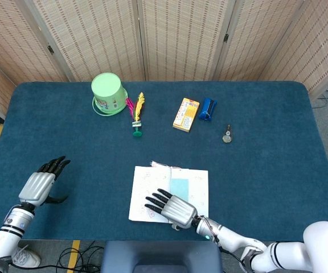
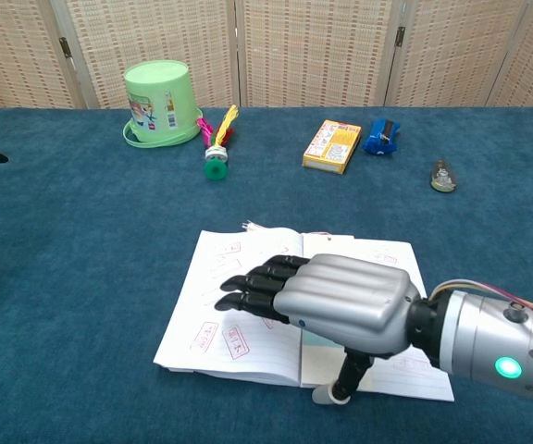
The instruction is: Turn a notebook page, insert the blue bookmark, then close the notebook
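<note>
The notebook [image 1: 169,193] lies open on the blue surface [image 1: 266,170] at lower centre of the head view. A pale blue bookmark [image 1: 179,186] sits on the right-hand page just beside the spine; in the chest view most of it is hidden behind my right hand [image 2: 340,301]. I judge the bookmark placed and the closing step not yet begun.

My right hand hovers flat over the middle of the book, palm down, fingers [image 2: 253,282] extended and apart over the left page, grasping nothing. I cannot tell whether the fingertips touch the paper. My left hand [image 1: 39,185] hovers at lower left of the head view, well apart from the book, fingers loosely spread, holding nothing.

To close cleanly, I would get the fingers under the outer edge of one cover rather than press on the pages, then swing that half over the spine. The bookmark lies loose, so a sweeping hand could drag it out. I would fold the left half over it to pin it.

At the top of the frame a green cup [image 1: 108,94], a feathered shuttlecock [image 1: 136,115], a yellow box [image 1: 186,114] and a small blue item [image 1: 208,109] stand clear of the work.
</note>
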You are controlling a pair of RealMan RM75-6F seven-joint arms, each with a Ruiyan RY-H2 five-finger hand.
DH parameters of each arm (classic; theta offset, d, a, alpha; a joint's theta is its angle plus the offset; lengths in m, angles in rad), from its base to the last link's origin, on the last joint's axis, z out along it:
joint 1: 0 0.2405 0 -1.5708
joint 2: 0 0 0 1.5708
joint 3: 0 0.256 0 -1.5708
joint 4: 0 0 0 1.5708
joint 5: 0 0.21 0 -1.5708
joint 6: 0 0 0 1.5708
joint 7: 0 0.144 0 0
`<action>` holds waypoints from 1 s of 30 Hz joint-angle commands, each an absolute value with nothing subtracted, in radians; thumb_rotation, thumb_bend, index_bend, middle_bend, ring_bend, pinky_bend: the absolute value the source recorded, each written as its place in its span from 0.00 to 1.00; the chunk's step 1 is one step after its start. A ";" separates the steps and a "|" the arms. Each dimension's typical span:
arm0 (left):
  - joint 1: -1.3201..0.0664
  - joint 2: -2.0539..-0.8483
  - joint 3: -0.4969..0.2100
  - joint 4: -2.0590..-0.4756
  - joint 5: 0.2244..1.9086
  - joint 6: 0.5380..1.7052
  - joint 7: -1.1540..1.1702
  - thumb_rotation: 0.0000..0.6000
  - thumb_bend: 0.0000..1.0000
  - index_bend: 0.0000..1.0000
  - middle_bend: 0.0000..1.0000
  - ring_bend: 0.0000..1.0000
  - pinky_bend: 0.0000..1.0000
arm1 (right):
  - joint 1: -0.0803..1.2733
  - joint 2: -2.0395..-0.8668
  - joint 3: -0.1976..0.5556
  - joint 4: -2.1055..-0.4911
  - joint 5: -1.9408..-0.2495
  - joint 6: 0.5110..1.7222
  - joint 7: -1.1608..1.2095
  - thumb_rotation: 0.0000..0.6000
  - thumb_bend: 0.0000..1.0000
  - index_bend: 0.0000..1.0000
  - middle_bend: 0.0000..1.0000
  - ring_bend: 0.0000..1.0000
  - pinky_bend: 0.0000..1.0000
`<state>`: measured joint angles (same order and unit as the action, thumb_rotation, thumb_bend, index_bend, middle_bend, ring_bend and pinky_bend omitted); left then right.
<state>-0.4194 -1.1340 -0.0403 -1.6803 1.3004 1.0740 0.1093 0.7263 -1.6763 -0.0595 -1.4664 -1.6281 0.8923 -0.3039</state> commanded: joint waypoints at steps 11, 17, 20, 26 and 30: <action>-0.412 -1.128 -0.046 -1.672 1.332 1.105 0.093 1.00 0.23 0.01 0.00 0.04 0.16 | 0.684 -1.531 -0.071 -1.571 -1.684 1.017 -0.344 1.00 0.07 0.00 0.00 0.00 0.00; -0.415 -1.145 -0.038 -1.637 1.415 1.131 0.046 1.00 0.23 0.03 0.00 0.04 0.16 | 0.632 -1.393 -0.069 -1.641 -1.677 1.101 -0.381 1.00 0.07 0.00 0.00 0.00 0.00; -0.422 -1.165 -0.035 -1.601 1.474 1.154 0.016 1.00 0.23 0.06 0.00 0.04 0.16 | 0.605 -1.330 -0.076 -1.669 -1.671 1.130 -0.385 1.00 0.08 0.00 0.00 0.00 0.00; -0.435 -1.198 -0.032 -1.547 1.560 1.198 -0.026 1.00 0.23 0.11 0.00 0.05 0.16 | 0.546 -1.242 -0.094 -1.674 -1.669 1.191 -0.361 1.00 0.09 0.00 0.00 0.00 0.00; -0.441 -1.214 -0.030 -1.530 1.597 1.223 -0.035 1.00 0.23 0.12 0.00 0.05 0.16 | 0.520 -1.214 -0.100 -1.658 -1.677 1.217 -0.334 1.00 0.10 0.00 0.00 0.00 0.00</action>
